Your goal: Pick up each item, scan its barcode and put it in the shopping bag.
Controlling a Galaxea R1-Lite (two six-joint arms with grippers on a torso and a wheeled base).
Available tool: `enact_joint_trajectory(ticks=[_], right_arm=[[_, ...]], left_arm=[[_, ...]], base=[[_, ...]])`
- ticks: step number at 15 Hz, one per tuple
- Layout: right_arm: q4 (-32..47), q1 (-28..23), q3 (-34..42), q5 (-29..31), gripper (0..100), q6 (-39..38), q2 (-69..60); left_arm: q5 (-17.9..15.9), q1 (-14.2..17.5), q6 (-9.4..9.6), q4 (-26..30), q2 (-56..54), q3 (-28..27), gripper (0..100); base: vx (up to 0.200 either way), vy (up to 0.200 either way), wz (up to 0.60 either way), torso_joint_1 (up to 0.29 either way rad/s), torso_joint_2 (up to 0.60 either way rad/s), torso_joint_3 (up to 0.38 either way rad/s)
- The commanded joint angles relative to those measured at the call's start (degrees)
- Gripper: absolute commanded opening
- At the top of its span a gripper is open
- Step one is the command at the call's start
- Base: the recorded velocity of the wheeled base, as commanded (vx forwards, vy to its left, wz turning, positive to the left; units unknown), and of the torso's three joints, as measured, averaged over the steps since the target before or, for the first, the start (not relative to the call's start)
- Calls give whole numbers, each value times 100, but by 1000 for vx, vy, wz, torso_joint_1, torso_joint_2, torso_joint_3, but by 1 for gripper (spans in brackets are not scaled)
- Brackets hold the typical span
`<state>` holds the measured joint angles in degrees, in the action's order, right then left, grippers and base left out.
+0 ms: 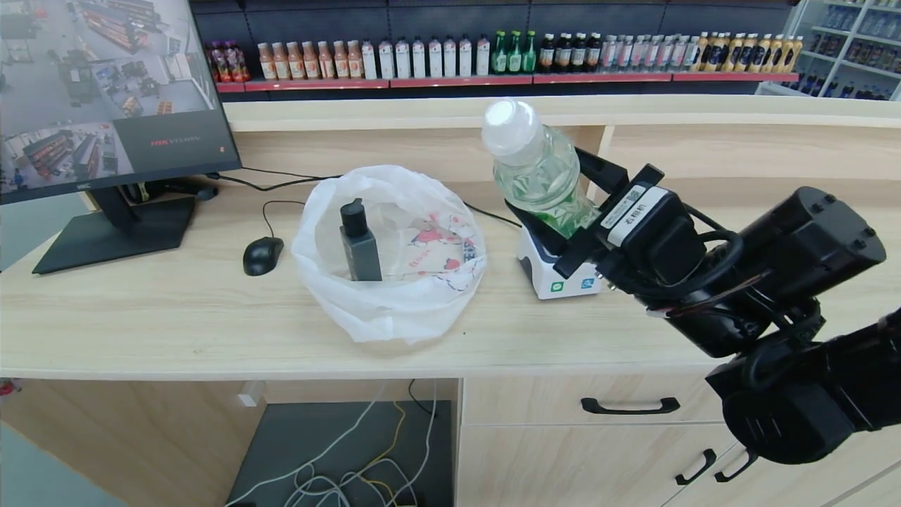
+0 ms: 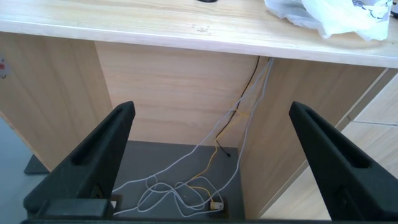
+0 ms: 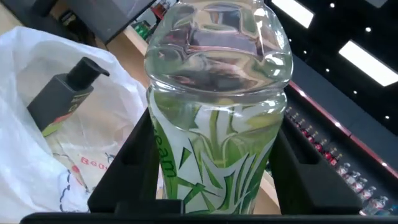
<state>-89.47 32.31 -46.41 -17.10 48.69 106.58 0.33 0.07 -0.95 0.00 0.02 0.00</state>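
Observation:
A clear bottle [image 1: 536,169] with a green leaf label and white cap is clamped in my right gripper [image 1: 563,211], held above the white barcode scanner [image 1: 556,271] on the counter. Up close, the bottle [image 3: 217,124] sits between the black fingers [image 3: 127,168]. The white shopping bag [image 1: 391,253] lies open to the left of it, with a dark grey pump bottle [image 1: 360,243] standing inside; both bag [image 3: 37,137] and pump bottle [image 3: 62,99] appear in the right wrist view. My left gripper [image 2: 211,162] hangs open below the counter edge, holding nothing.
A monitor [image 1: 105,91] on a black stand and a black mouse [image 1: 262,255] occupy the counter's left. A raised wooden ledge [image 1: 563,113] runs behind. Drawers with black handles [image 1: 630,406] sit under the counter; loose cables [image 2: 199,174] lie in the open bay below.

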Motion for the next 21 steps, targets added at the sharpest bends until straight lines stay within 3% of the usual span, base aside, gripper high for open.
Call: enact_joint_trajectory(ticks=[1,6,12,21], right_arm=[[-9,-31,-88,-135,0,9,170],[-9,-304,-773,-1041,0,114,548],[-9,-893,-756,-2245,0,343,592],[-45,-1218,-966,-2737,0,554,1075]], left_arm=[[2,1,-2,0,-2,0,100],[2,1,-2,0,-2,0,100],[2,1,-2,0,-2,0,100],[2,1,-2,0,-2,0,100]], base=[[0,0,0,0,0,0],[0,0,0,0,0,0],[0,0,0,0,0,0],[0,0,0,0,0,0]])
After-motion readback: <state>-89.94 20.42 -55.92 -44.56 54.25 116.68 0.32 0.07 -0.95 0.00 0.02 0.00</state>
